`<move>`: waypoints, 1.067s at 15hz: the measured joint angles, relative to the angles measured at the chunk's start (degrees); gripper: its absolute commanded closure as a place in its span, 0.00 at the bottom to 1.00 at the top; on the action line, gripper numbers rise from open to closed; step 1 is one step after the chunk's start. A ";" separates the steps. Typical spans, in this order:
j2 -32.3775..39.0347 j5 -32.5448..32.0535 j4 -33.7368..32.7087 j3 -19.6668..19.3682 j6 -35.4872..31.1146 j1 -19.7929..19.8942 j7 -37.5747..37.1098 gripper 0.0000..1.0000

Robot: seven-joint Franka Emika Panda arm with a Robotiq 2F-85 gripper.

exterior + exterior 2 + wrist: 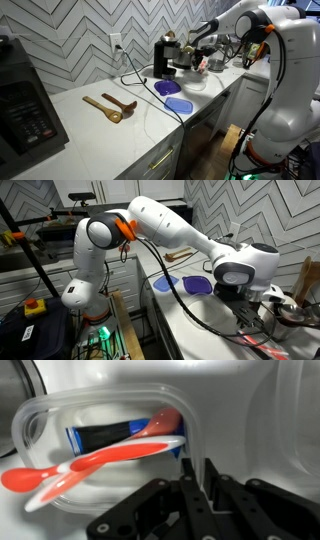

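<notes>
Pinching the wall of the clear tub [100,398] on the side nearest the wrist cam. Claw [198,478] jaws are nearly together w/ only the thin plastic rim between them, as far as that cam shows. Nothing else in the grip.

Tub pos: far right end of the surface [90,130], right of the black coffee machine [163,58], directly under the claw. Inside: red-orange spoon [110,458] lying across, one end looks to overhang the rim. Also a blue-edged piece [100,435] and another reddish item behind it, can't ID either.

Handling, my read:
- Thin-wall plastic, so light, flexes easily, probably slick.
- A one-wall pinch lets it sag away from the grip. Contents are loose, so the spoon could slide out.
- Better hold is the rim near a corner, where it's stiffer. Keep it level, go slow.
- Not fragile, but over-squeezing would buckle the wall.

View diffs:
- Wrist cam best shows jaw gap, rim contact and contents.
- In an exterior view there's just a pink blob under the claw [203,58].
- In an exterior view the wrist housing [238,275] blocks the fingertips.
- Ext views give the layout: wooden spoons [108,106], purple lid [167,88] and blue lid [179,104] sit left of the claw, apart from the tub. Wrist cam sees none of them.
</notes>
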State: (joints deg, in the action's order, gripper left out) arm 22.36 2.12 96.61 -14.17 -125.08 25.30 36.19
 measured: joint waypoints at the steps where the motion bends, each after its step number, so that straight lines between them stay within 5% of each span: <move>1: 0.00 0.01 -0.26 0.04 0.03 0.28 0.14 0.98; 16: -2.42 -3.26 -1.46 0.55 1.82 -1.12 -1.74 0.97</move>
State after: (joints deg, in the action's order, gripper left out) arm 19.93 -1.14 95.15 -13.62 -123.26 24.18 34.45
